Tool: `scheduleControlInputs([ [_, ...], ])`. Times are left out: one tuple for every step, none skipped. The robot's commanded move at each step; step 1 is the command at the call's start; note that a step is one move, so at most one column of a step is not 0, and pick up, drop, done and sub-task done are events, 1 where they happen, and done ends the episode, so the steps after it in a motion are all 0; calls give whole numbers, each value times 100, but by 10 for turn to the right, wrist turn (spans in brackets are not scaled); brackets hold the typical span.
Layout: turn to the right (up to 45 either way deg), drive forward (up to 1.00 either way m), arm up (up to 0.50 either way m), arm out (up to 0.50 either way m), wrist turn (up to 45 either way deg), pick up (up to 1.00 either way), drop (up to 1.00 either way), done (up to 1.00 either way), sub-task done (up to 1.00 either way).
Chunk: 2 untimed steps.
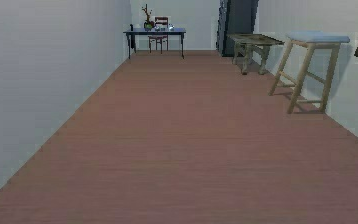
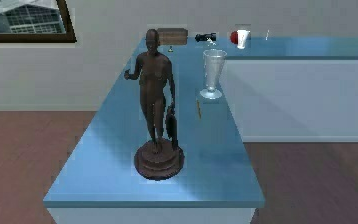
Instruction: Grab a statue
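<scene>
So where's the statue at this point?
In the arm side view, the brown statue stands upright on the blue countertop, near the picture's middle, with a clear glass behind it to the right.

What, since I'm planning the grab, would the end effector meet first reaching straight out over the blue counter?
Probably the statue, close to the counter's near edge; the glass stands farther back. Height and depth are unclear.

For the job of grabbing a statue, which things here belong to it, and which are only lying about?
For the job: brown statue, upright on the blue counter.

Lying about: tall glass, small red and white thing, framed picture, stool, wooden table.
</scene>
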Motion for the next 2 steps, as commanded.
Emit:
scheduleControlInputs([
  [0, 0, 38, 0, 0, 0, 0, 0, 0],
  [0, 0, 0, 10, 0, 0, 0, 0, 0],
])
